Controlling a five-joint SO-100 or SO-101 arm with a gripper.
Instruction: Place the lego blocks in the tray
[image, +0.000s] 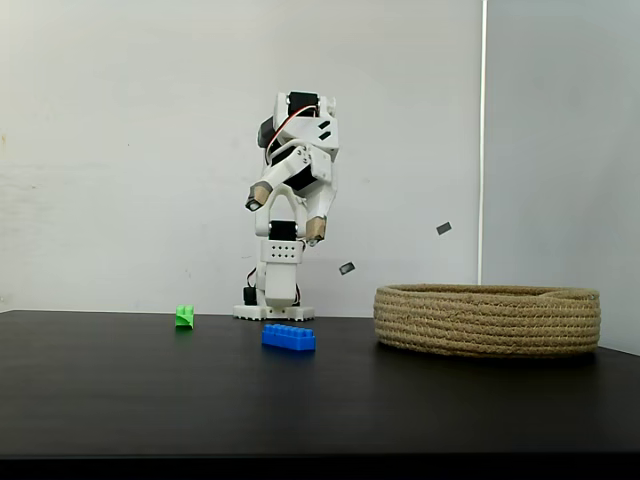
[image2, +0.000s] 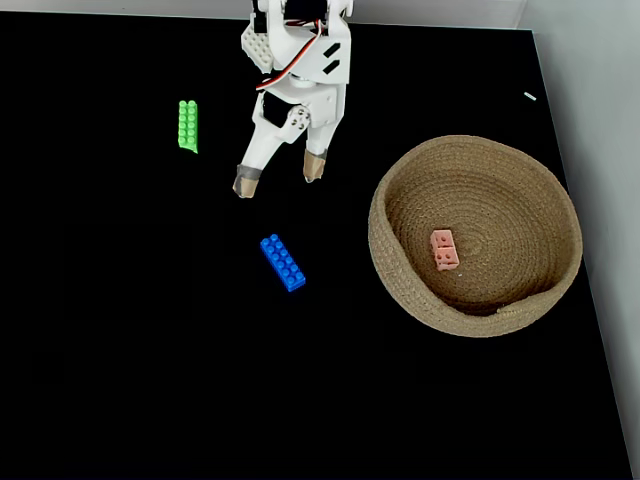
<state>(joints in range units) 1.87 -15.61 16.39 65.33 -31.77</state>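
Overall, the white arm stands folded at the far edge of the black table (image2: 120, 350), with its end effector (image2: 280, 176) pointing down and forward; in the side-on fixed view the end effector (image: 288, 210) hangs well above the table surface, in front of a pale wall. Its two tan-tipped fingers are spread wide apart and nothing sits between them, so it is released and empty. Just below it in the fixed view from above lies the blue lego block (image2: 283, 262), a long brick set at a slant on the table, apart from the fingertips; in the side-on fixed view the same blue lego block (image: 289, 338) rests flat on the table, a little in front of the arm's base. The green lego block (image2: 187, 125) lies to the left of the arm in the view from above, its long side running roughly up and down the picture, and in the side-on view the green lego block (image: 185, 317) sits left of the base, well apart from the blue one. The tray (image2: 395, 270), a round coiled rope basket, stands on the right part of the table, and the pink lego block (image2: 445, 249) lies inside it near the middle of its floor. From the side, the tray (image: 488, 320) shows its low wall.
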